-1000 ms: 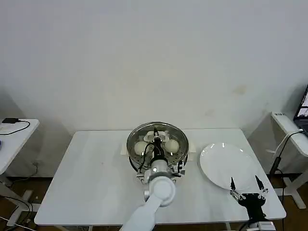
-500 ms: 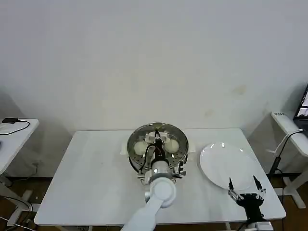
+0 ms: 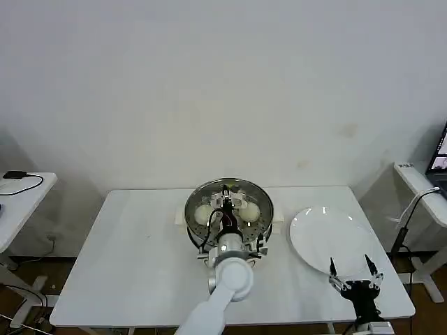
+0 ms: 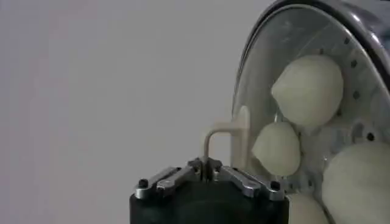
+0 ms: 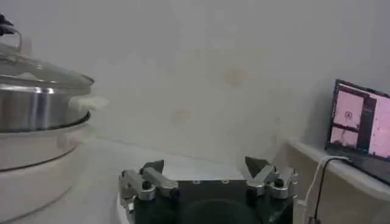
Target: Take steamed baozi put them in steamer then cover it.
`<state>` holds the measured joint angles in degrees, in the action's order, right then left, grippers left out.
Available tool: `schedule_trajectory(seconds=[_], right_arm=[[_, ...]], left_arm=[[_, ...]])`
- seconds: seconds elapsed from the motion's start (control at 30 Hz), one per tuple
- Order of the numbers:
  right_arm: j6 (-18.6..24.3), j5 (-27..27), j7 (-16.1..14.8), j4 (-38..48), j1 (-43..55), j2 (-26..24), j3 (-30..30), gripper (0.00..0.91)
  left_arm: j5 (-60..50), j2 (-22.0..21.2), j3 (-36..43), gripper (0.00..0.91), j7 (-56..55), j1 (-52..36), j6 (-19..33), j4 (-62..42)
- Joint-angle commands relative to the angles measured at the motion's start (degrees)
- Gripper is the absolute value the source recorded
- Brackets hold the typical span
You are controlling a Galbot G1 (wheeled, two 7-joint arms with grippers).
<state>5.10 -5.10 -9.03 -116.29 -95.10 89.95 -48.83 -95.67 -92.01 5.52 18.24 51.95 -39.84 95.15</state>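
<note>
The steamer [image 3: 260, 222] stands mid-table on its white base, steel wall also in the right wrist view [image 5: 36, 106]. The glass cover [image 3: 241, 188] lies on its rim [image 5: 42, 70]. Through the glass I see off-white baozi [image 3: 203, 213] [image 3: 249, 211] on the perforated tray, large in the left wrist view [image 4: 308, 90] [image 4: 277, 148]. My left gripper [image 3: 225, 204] is above the cover's centre, shut on its white handle [image 4: 242, 137], jaws pinched together [image 4: 207, 167]. My right gripper [image 3: 349, 269] hangs open near the table's front right corner [image 5: 204, 167], holding nothing.
A flat white plate [image 3: 325, 237] lies right of the steamer, just behind my right gripper. The table's left half [image 3: 133, 258] is bare. A side table [image 3: 21, 199] with a cable stands far left. A lit laptop [image 5: 359, 119] sits on a stand at the right.
My right gripper has drifted slightly leftward near the front edge, still open. My left gripper stays shut on the cover's handle over the steamer, barely shifted.
</note>
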Motion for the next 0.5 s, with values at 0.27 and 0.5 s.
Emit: schedule_trajectory(seconds=[0.27, 0.5], right_arm=[[0.2, -0.2, 0.0, -0.1, -0.4, -0.2, 0.2, 0.907], [0.3, -0.2, -0.1, -0.1, -0.8, -0.2, -0.3, 0.907]], left_arm=[[1.6, 1.2, 1.6, 0.907, -0.1, 2.9, 0.4, 9.4], [6.4, 5.3, 2.6, 0.907, -0.5, 4.6, 0.4, 14.8]])
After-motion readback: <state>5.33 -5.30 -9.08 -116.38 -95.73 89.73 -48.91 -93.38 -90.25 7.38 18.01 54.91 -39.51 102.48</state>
